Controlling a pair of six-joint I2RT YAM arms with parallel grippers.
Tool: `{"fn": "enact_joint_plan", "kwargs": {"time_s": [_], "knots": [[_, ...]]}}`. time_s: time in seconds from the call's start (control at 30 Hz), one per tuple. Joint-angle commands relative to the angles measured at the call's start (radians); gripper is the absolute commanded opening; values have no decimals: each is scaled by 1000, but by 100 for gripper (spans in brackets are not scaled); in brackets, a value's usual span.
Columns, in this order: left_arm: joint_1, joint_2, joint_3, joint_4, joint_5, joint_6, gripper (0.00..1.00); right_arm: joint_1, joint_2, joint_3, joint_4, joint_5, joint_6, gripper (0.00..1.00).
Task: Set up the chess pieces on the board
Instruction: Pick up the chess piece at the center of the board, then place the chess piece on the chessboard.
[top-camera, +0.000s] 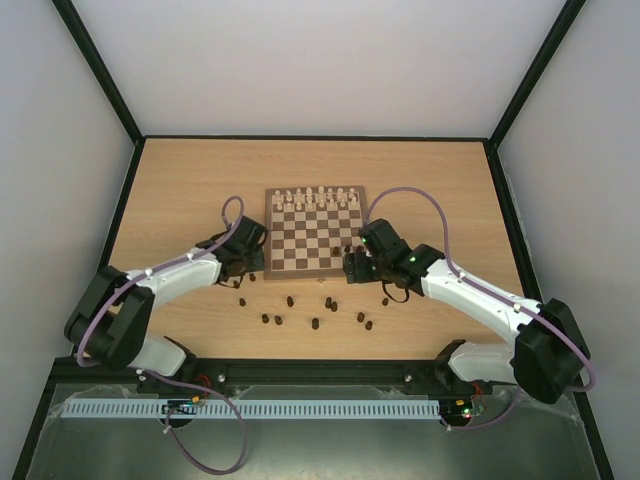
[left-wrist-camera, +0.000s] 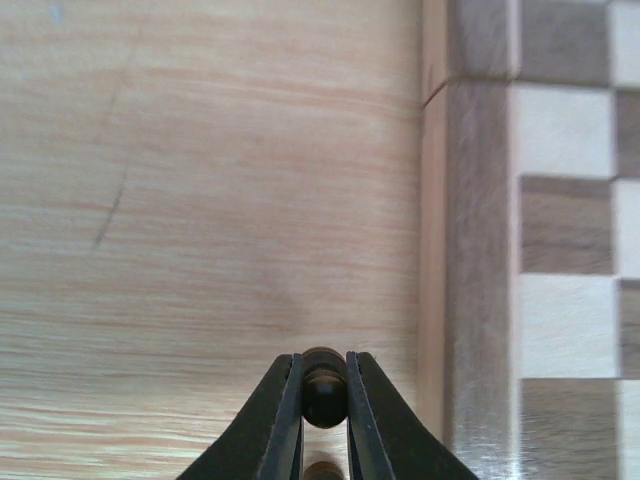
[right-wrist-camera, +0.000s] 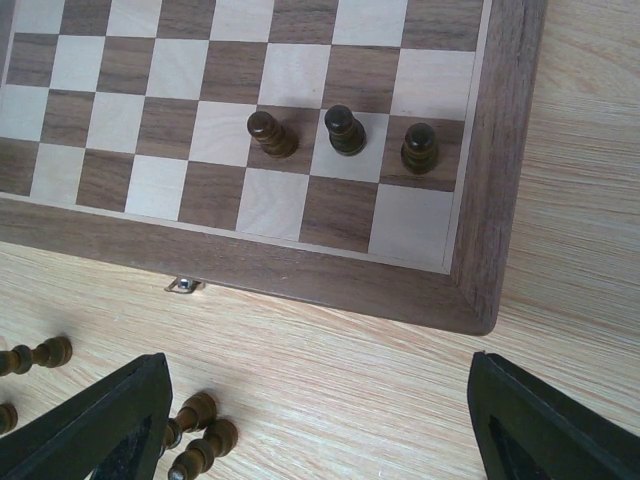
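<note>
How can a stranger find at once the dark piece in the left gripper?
Start at the chessboard in the middle of the table and go to the near end of its left border. Just off that border the left gripper is shut on one small dark brown piece. Unlike the other loose dark pieces in front of the chessboard, it sits pinched between two black fingers.

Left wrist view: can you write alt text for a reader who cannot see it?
The left gripper is shut on a small dark brown chess piece at the bottom centre of the view. Behind it lies the light wooden table, and the board, with its brown border and checkered squares, runs down the right side.
</note>
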Motion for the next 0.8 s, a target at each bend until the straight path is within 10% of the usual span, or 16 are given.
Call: {"fn": "enact_joint_plan", "kwargs": {"time_s": [0.0, 0.77], "knots": [[2, -63, 67, -70, -26, 19, 9, 3, -33, -11, -12, 12, -4, 81], [-319, 265, 475, -141, 25, 22, 9, -15, -228, -19, -82, 273, 78, 99]]}}
